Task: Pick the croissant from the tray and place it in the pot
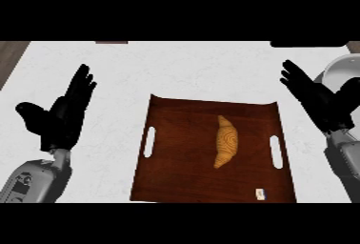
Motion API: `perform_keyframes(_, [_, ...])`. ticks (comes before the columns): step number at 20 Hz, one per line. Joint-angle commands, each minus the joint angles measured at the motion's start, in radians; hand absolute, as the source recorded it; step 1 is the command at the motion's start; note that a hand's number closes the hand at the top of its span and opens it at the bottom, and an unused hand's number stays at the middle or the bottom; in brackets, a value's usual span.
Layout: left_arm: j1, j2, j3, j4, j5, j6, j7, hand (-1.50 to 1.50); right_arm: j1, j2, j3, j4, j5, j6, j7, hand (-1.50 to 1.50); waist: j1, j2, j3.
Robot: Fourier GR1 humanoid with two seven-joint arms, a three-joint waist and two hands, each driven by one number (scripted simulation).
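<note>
Right robot hand (pixel 318 102) and left robot hand (pixel 63 114) hung released, fingers straight, either side of the tray (pixel 183 181).
The croissant (pixel 225 141) lay lengthwise mid-tray; it looked light, soft and flaky, best pinched across its thick middle. The pot (pixel 345 71) sat at the table's (pixel 197 66) right edge.

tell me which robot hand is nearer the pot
Right. The right robot hand is open at the view's right edge, just in front of the white pot and overlapping it. The left robot hand is held open over the counter, left of the wooden tray.
</note>
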Motion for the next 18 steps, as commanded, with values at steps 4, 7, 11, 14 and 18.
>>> perform_keyframes(4, [-0.061,0.018,0.062,-0.009,0.016,-0.028,-0.059,0.0,-0.176,-0.018,0.009,0.009,-0.141,0.341,-0.083,1.5,0.028,-0.034,-0.018])
perform_keyframes(7, [-0.059,-0.003,0.042,-0.01,0.013,-0.019,-0.059,0.0,-0.309,-0.268,0.072,-0.089,0.161,0.362,-0.098,1.5,0.057,-0.064,-0.043])
perform_keyframes(11, [-0.05,-0.001,0.104,0.011,0.058,-0.06,-0.133,0.0,-0.205,-0.224,0.087,0.067,0.304,0.364,-0.449,-1.5,0.022,-0.025,-0.017])
perform_keyframes(14, [-0.055,-0.011,0.109,-0.007,0.067,-0.059,-0.123,0.0,-0.198,-0.244,0.072,0.14,0.341,0.41,-0.706,-1.5,0.02,-0.029,-0.016])
perform_keyframes(18, [-0.053,-0.015,0.138,0.074,0.057,-0.082,-0.183,0.0,-0.206,-0.26,0.137,0.149,0.5,0.382,-0.823,-1.5,0.001,-0.035,-0.018])
